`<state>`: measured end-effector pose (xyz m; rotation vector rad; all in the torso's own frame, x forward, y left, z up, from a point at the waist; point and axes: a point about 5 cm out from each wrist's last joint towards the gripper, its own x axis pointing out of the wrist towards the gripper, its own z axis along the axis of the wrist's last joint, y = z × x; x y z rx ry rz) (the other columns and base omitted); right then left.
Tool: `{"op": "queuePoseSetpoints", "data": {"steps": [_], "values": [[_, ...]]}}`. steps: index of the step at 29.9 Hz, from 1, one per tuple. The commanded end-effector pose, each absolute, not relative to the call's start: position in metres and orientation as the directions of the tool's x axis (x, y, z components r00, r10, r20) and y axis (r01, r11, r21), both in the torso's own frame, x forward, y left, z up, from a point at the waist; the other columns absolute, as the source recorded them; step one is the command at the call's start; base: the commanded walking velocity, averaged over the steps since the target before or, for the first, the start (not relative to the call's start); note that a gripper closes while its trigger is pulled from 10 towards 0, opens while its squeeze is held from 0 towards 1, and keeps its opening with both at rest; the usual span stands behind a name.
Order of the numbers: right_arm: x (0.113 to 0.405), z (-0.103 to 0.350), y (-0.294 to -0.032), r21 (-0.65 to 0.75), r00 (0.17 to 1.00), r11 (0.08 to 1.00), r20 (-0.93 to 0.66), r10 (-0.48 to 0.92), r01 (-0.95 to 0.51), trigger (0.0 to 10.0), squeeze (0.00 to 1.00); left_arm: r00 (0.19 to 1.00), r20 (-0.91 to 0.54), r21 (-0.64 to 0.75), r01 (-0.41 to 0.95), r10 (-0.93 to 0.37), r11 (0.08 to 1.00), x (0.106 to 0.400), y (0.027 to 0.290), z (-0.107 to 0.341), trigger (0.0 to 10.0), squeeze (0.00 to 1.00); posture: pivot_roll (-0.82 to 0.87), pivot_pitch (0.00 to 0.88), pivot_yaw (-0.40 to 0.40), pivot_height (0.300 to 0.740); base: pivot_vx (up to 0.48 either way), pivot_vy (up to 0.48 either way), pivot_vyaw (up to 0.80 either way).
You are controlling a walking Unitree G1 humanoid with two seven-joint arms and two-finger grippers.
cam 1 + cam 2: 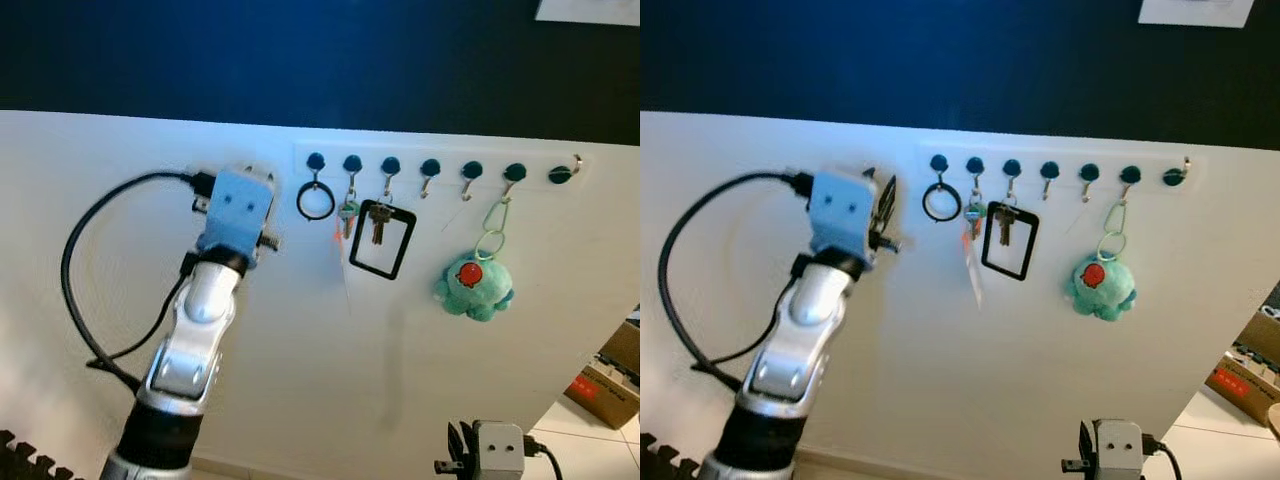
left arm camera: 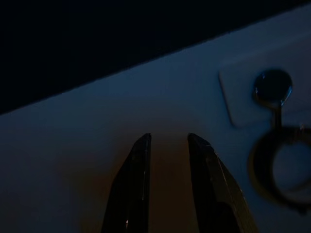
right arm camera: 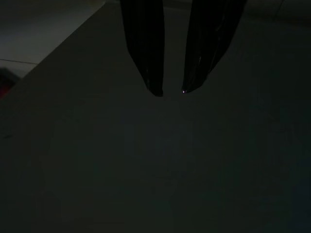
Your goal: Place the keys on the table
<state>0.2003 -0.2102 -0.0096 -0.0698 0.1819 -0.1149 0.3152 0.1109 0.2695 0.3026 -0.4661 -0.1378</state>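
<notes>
At centre left of the head view, the left gripper point(image 2: 168, 141) was raised to the white wall point(image 1: 300, 350), its fingers point(image 2: 133, 184) released with a gap between them. The keys point(image 1: 349, 214) hung on the hook rail point(image 1: 440, 163), between a black ring point(image 1: 315, 201) and a black frame point(image 1: 382, 240). The right gripper point(image 3: 170, 91) hung low, fingers slightly apart.

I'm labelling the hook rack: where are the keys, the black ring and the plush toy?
keys point(image 1: 377, 228), left eye view, brass blade.
black ring point(image 1: 315, 215), left eye view, lower rim.
plush toy point(image 1: 474, 286), left eye view, body.
</notes>
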Motion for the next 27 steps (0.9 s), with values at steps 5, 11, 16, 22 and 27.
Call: {"op": "queuePoseSetpoints", "data": {"steps": [5,11,16,22,27], "values": [[0.196,-0.014,-0.209,-0.067,0.970,0.991,-0.208,-0.130,0.118,10.0,0.00,0.871,0.377,0.380,0.165,-0.315,0.910,0.307,0.100,0.267,10.0,0.00,-0.03,0.022,0.021,0.740,0.000,0.000,0.00],[0.198,-0.015,-0.210,-0.067,0.968,0.991,-0.214,-0.128,0.116,10.0,0.00,0.867,0.358,0.354,0.216,-0.345,0.910,0.298,0.095,0.263,10.0,0.00,-0.02,0.019,0.018,0.740,0.000,0.000,0.00],[0.198,-0.016,-0.210,-0.069,0.966,0.992,-0.228,-0.123,0.110,10.0,0.00,0.856,0.367,0.226,0.297,-0.363,0.928,0.288,0.095,0.267,10.0,0.00,-0.01,0.020,0.016,0.740,0.000,0.000,0.00],[0.197,-0.017,-0.208,-0.068,0.965,0.992,-0.235,-0.116,0.103,10.0,0.00,0.860,0.349,0.257,0.294,-0.372,0.921,0.287,0.089,0.265,10.0,0.00,-0.01,0.023,0.014,0.740,0.000,0.000,0.00],[0.199,-0.016,-0.208,-0.068,0.965,0.993,-0.234,-0.115,0.102,10.0,0.00,0.851,0.339,0.294,0.309,-0.400,0.905,0.290,0.079,0.263,10.0,0.00,-0.01,0.026,0.018,0.740,0.000,0.000,0.00]]}}
